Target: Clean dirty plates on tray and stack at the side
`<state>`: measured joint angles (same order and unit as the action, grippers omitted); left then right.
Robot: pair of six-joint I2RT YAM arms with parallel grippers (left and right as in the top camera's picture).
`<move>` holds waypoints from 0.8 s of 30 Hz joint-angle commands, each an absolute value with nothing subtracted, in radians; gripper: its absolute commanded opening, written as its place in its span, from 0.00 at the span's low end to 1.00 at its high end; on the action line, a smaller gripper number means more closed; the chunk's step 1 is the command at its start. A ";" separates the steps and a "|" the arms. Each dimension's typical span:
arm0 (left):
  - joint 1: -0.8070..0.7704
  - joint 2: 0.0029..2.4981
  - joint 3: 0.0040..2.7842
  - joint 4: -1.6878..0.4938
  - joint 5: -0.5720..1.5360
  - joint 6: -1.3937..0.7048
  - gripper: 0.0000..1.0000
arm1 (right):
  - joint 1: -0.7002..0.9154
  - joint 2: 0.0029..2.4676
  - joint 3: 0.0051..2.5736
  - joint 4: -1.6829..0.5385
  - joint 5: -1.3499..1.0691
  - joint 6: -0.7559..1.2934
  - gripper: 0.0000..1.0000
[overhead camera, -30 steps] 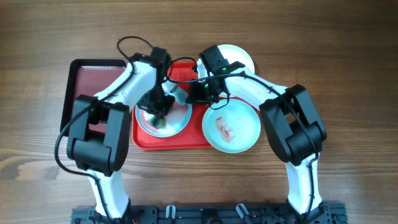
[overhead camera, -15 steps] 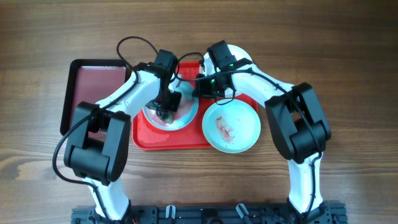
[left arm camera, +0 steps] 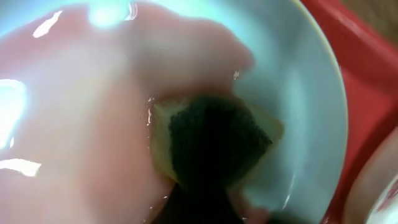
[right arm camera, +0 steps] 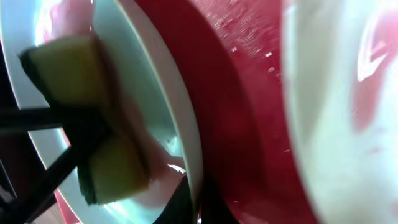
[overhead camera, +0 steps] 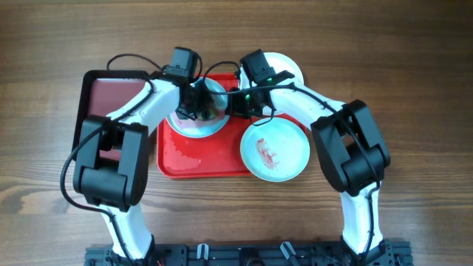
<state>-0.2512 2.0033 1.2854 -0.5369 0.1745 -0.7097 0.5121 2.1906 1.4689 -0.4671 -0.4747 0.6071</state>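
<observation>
Left gripper (overhead camera: 196,106) clenched on a yellow sponge (left arm camera: 211,140) with a dark scouring side, pressing it onto the face of a pale blue plate (overhead camera: 191,128). Pinkish wet film spread across that plate's face. Right gripper (overhead camera: 238,103) pinching the same plate's right rim, one finger each side of the edge. Plate sits over the back half of the red tray (overhead camera: 199,159); cannot tell whether its rim is lifted. Second pale blue plate (overhead camera: 284,159), red smear at centre, overlaps the tray's right edge. White plate (overhead camera: 290,68) overlapping the red tray's back edge behind the right arm. Maroon tray (overhead camera: 107,96) just left of the red one
</observation>
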 commanded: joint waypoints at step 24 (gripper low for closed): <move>-0.282 2.012 1.282 -0.567 -0.047 -0.386 0.04 | 0.553 2.235 1.444 -0.490 -0.472 0.609 0.04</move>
<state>-0.3130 2.0167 1.3048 -0.4904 0.0513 -0.6590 0.5308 2.1906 1.4685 -0.4706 -0.4812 0.6411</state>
